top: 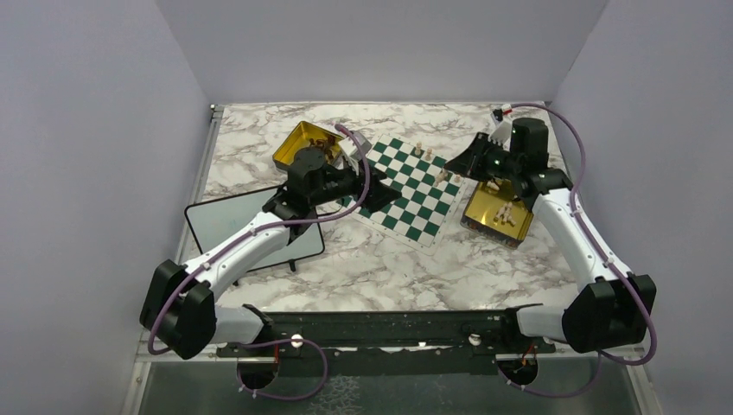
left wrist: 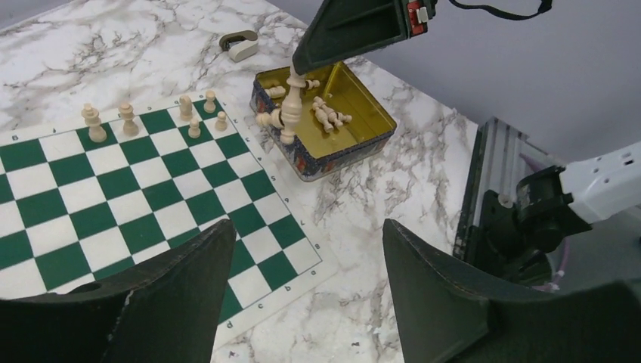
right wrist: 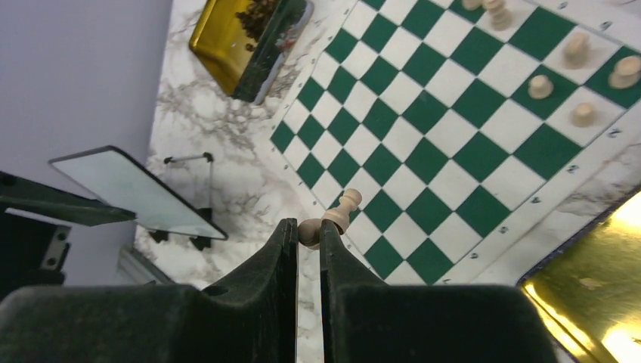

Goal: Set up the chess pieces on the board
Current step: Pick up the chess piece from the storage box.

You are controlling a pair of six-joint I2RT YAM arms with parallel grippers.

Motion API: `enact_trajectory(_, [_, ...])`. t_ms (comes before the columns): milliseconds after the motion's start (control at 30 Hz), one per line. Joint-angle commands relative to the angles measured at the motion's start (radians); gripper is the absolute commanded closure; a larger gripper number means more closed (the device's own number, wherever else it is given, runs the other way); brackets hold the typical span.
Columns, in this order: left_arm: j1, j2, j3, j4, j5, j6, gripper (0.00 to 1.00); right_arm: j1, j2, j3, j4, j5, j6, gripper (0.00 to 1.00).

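Right claw [right wrist: 308, 227] pinches a pale chess piece [right wrist: 332, 215] by the gold tin [left wrist: 332, 162] rim, beside the board [left wrist: 136, 204] edge. Left claw [left wrist: 310, 249] gapes empty at a board corner. Other pieces [left wrist: 127, 119] cluster at one corner.

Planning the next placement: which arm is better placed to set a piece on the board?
Right, likely: the right gripper is shut on a pale piece beside the board; the left gripper stands open and empty.

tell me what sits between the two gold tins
The green and white board, a few pale pieces standing near its far edge, as the top view shows.
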Motion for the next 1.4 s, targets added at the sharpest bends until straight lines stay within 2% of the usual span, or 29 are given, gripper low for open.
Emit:
enact_trajectory(0, [-0.006, 0.063, 0.059, 0.064, 0.072, 0.128, 0.32, 0.006, -0.05, -0.083, 0.194, -0.183, 0.137, 0.99])
enact_trajectory(133, [-0.01, 0.13, 0.111, 0.07, 0.098, 0.105, 0.37, 0.009, -0.066, -0.126, 0.238, -0.202, 0.176, 0.99])
enact_trajectory(233, [-0.024, 0.16, 0.113, 0.093, 0.102, 0.098, 0.38, 0.01, -0.085, -0.155, 0.268, -0.192, 0.217, 0.99])
enact_trajectory(367, [-0.048, 0.197, 0.113, 0.102, 0.114, 0.104, 0.46, 0.009, -0.12, -0.207, 0.352, -0.179, 0.317, 0.99])
enact_trajectory(533, [-0.069, 0.227, 0.104, 0.133, 0.083, 0.106, 0.49, 0.009, -0.151, -0.242, 0.442, -0.172, 0.419, 0.99])
enact_trajectory(700, [-0.095, 0.271, 0.1, 0.256, 0.043, -0.033, 0.56, 0.009, -0.184, -0.278, 0.515, -0.165, 0.501, 0.99])
enact_trajectory(800, [-0.108, 0.28, 0.073, 0.366, 0.04, -0.115, 0.56, 0.009, -0.209, -0.3, 0.542, -0.144, 0.534, 0.99])
enact_trajectory(933, [-0.111, 0.278, 0.029, 0.493, 0.028, -0.218, 0.48, 0.009, -0.242, -0.311, 0.545, -0.122, 0.566, 0.99])
enact_trajectory(1133, [-0.111, 0.264, -0.047, 0.713, 0.02, -0.472, 0.45, 0.01, -0.302, -0.34, 0.585, -0.07, 0.631, 0.99])
enact_trajectory(1267, [-0.11, 0.238, -0.109, 0.844, 0.003, -0.528, 0.43, 0.009, -0.323, -0.343, 0.593, -0.054, 0.661, 0.99])
enact_trajectory(1367, [-0.111, 0.229, -0.117, 0.852, -0.014, -0.545, 0.42, 0.009, -0.333, -0.348, 0.604, -0.056, 0.689, 0.99])
